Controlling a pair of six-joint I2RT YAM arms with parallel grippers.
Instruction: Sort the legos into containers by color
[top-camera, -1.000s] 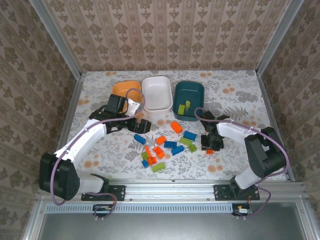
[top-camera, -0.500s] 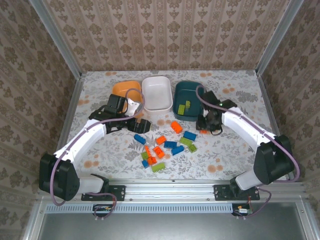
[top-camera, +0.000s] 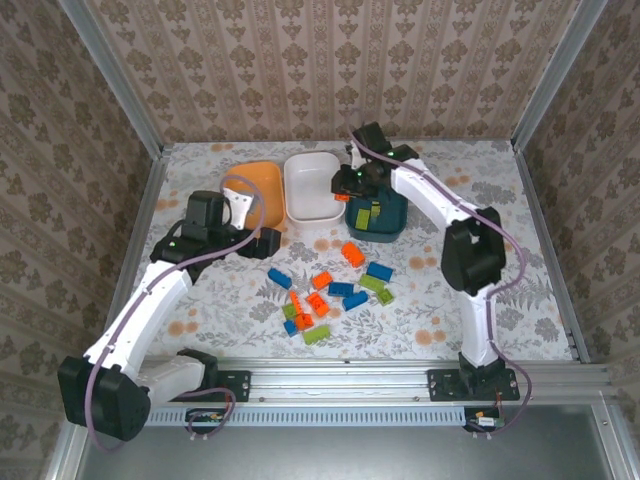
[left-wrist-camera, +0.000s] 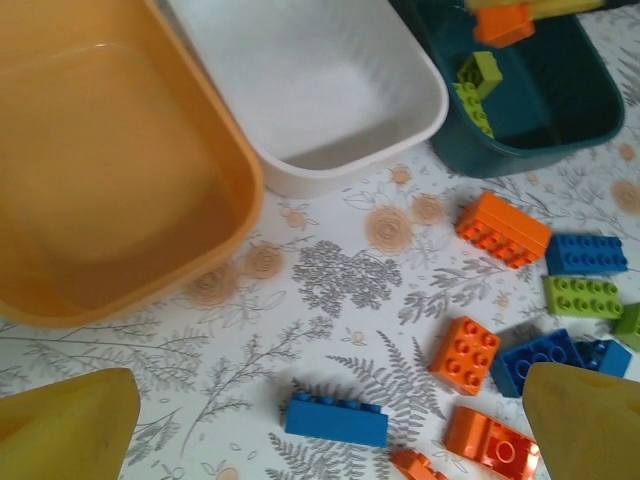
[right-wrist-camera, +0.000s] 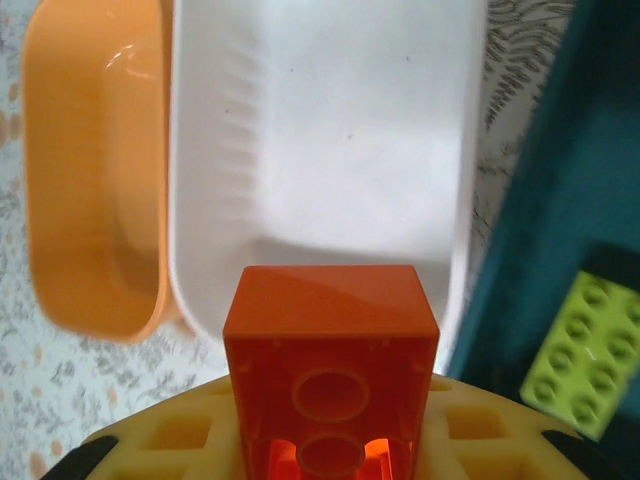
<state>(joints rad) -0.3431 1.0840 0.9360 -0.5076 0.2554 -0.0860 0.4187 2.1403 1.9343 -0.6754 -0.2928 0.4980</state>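
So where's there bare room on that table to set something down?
Right of the right arm the table is bare out to its edge. Also a strip between the brick pile and the left arm. Crowded: the pile mid-table, three tubs along the back.

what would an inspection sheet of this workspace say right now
surface: floral table, loose blue, orange and green bricks mid-table
job's things: orange tub and white tub hold no bricks; teal tub holds green bricks
clutter: nothing seen
grippers: left gripper open beside the orange tub; right gripper shut on an orange brick where white and teal tubs meet
cables: cable loops over the orange tub
surroundings: patterned walls, metal rail
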